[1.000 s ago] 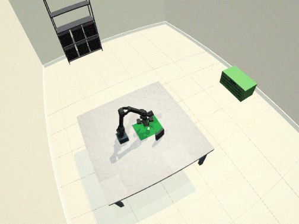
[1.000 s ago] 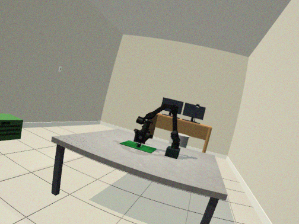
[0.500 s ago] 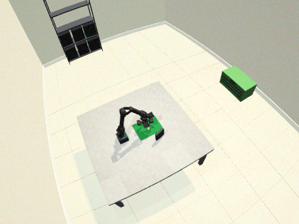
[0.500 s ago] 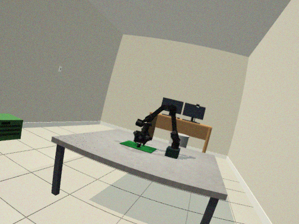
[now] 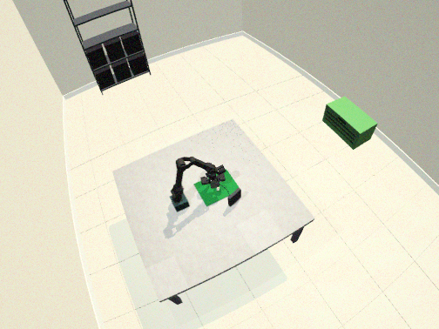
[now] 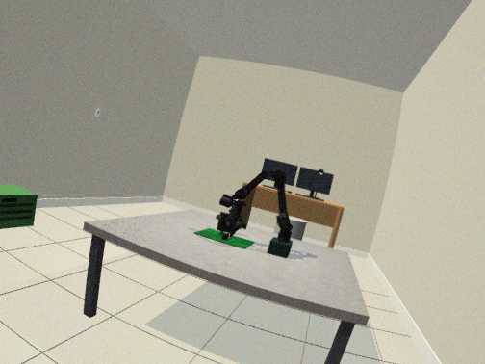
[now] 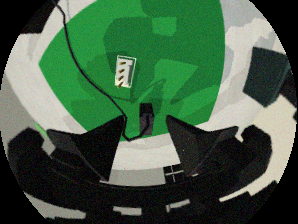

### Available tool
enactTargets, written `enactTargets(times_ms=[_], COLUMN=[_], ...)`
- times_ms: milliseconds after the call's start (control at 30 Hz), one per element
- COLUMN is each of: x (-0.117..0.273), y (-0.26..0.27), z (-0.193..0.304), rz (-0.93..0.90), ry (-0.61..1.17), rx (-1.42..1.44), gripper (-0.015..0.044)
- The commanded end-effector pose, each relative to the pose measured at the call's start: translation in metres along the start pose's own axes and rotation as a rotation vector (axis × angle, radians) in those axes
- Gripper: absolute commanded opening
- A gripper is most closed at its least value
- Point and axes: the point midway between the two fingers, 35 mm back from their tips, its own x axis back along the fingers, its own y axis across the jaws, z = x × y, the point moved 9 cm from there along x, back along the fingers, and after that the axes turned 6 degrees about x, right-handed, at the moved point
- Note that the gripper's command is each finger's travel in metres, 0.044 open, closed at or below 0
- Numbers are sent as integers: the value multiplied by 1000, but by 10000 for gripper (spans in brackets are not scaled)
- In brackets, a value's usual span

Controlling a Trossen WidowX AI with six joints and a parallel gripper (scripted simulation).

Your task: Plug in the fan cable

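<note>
The green board lies on the table. The white four-pin header stands on it with bare pins, up and left of the plug in the wrist view. The black plug is over the board's near part, its cable looping left and up. My gripper is low over the board, its fingers partly open on either side of the plug, with a gap on both sides. The dark fan stands upright at the board's edge; in the exterior view the gripper hides it.
The arm's base stands on the table beside the board. A green cabinet, a shelf rack and a desk with monitors are away from the table.
</note>
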Motion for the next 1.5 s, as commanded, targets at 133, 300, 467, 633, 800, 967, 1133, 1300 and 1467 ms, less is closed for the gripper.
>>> enactTargets(times_ms=[133, 300, 467, 633, 800, 967, 1133, 1300, 1467], x=[0, 0, 0, 0, 0, 2, 16, 31, 46], y=[0, 0, 0, 0, 0, 1, 3, 5, 6], z=[0, 0, 0, 0, 0, 1, 4, 8, 12], rz=[-1, -1, -1, -1, -1, -1, -1, -1, 0], ry=[0, 0, 0, 0, 0, 0, -1, -2, -3], rx=[0, 0, 0, 0, 0, 0, -1, -2, -3], gripper=[216, 183, 150, 116, 83, 10, 0, 0, 0])
